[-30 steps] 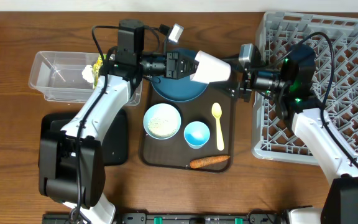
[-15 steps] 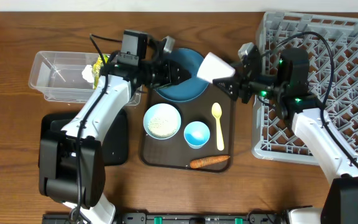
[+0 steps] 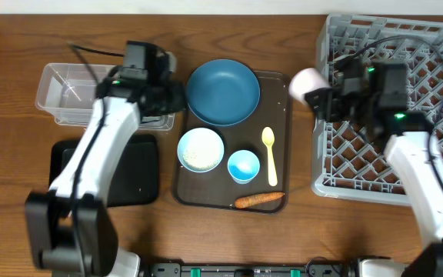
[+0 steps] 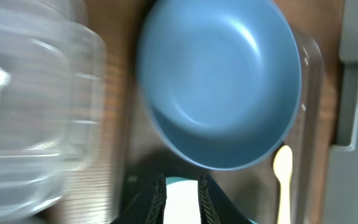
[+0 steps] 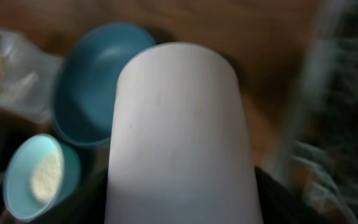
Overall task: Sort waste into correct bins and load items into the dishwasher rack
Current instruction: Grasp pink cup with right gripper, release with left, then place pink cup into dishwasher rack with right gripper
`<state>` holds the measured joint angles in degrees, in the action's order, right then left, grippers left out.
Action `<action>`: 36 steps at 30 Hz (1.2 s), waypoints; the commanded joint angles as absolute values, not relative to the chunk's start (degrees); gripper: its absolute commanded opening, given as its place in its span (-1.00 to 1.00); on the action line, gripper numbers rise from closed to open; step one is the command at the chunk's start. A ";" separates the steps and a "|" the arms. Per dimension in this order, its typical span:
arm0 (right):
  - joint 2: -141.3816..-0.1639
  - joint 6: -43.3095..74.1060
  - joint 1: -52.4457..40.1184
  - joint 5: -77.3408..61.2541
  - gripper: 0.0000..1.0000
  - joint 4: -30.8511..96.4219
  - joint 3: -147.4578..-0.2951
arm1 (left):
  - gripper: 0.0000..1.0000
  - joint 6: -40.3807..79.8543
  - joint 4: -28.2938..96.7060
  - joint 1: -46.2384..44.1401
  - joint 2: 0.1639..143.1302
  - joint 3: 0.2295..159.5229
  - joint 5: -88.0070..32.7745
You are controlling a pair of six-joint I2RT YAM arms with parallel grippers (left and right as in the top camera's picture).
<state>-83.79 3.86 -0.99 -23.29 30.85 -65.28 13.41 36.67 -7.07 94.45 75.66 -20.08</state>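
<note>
cup at the rack's edge

the rack [image 3: 323, 165] lies just right of the right claw [image 3: 320, 98], which is clamped on the white cup [image 3: 306, 81]. the cup hangs sideways beside the rack's rim, long axis pointing left, away from it.

White cup [image 3: 306, 82] held sideways, off the table, at left edge of grey rack [image 3: 406, 115]. On brown tray [image 3: 206, 188]: dk blue bowl [image 3: 222, 91] upright, white bowl [image 3: 181, 150] w/ rice [image 3: 201, 151], lt-blue cup [image 3: 243, 165], yellow spoon [image 3: 268, 146], carrot [image 3: 258, 200] lying at front. Clear tub [image 3: 52, 92] and black tray [image 3: 137, 173] to the left.
</note>
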 commanded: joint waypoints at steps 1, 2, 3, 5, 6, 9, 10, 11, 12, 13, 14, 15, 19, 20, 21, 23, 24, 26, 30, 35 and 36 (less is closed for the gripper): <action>-81.30 4.16 2.59 -11.66 -0.98 38.26 -73.49 | -0.58 11.14 37.71 -5.82 89.91 76.09 -12.91; -81.32 4.01 3.75 -9.63 -0.97 41.71 -75.96 | -0.58 11.07 37.74 -5.67 89.23 76.09 -12.71; -81.32 4.03 4.58 -7.97 -0.97 43.94 -77.58 | -0.58 10.94 37.67 -5.58 88.84 76.09 -12.71; -81.32 4.23 6.59 -4.49 -0.97 48.49 -80.68 | -0.57 10.94 37.50 -5.54 88.60 76.09 -12.73; -81.34 4.56 7.88 -2.85 -0.98 50.87 -82.11 | -0.57 10.94 37.47 -5.54 88.64 76.09 -12.73; -81.34 6.15 11.62 -0.40 -0.98 54.96 -83.92 | -0.57 10.96 37.54 -5.54 88.84 76.09 -12.78; -81.34 6.83 13.32 0.08 -0.98 55.90 -84.14 | -0.57 10.96 37.52 -5.54 88.84 76.09 -12.78; -81.38 7.88 15.55 0.21 -0.98 56.69 -84.31 | -0.57 10.96 37.50 -5.54 88.84 76.09 -12.78; -81.47 8.45 16.97 0.19 -0.98 57.04 -84.40 | -0.57 10.96 37.50 -5.54 88.84 76.09 -12.78; -81.69 9.30 19.05 0.19 -0.98 57.56 -84.60 | -0.57 10.96 37.52 -5.54 88.84 76.09 -12.75; -81.93 9.45 20.75 0.19 -0.98 58.04 -84.86 | -0.57 10.96 37.52 -5.54 88.84 76.09 -12.78; -82.56 9.41 22.92 0.21 -0.98 58.48 -85.41 | -0.57 10.96 37.52 -5.54 88.84 76.09 -12.78; -87.22 9.34 29.74 0.21 -0.98 62.11 -90.94 | -0.57 10.96 37.50 -5.54 88.84 76.09 -12.78; -88.84 9.13 31.14 0.23 -0.98 63.46 -92.97 | -0.57 10.96 37.50 -5.54 88.84 76.09 -12.78; -90.94 9.15 32.69 0.21 -0.97 65.17 -95.57 | -0.57 10.96 37.52 -5.54 88.84 76.09 -12.78; -95.24 9.15 35.29 0.23 -0.98 68.62 -100.97 | -0.57 10.96 37.63 -5.54 88.84 76.09 -12.78; -97.06 8.97 36.18 0.49 -0.97 69.91 -103.11 | -0.57 10.96 37.71 -5.54 88.84 76.09 -12.78; -100.77 8.95 37.60 2.48 -0.97 72.31 -106.83 | -0.57 10.96 37.78 -5.54 88.84 76.09 -12.78; -106.59 8.99 39.42 7.44 -0.98 74.91 -109.89 | -0.57 10.98 38.00 -5.54 88.84 76.09 -12.80; -110.78 9.41 41.43 8.40 -0.98 76.16 -109.89 | -0.57 10.96 38.65 -5.54 88.84 76.09 -12.78; -111.46 9.41 41.89 8.40 -0.97 76.36 -109.89 | -0.57 10.96 38.72 -5.54 88.84 76.09 -12.78</action>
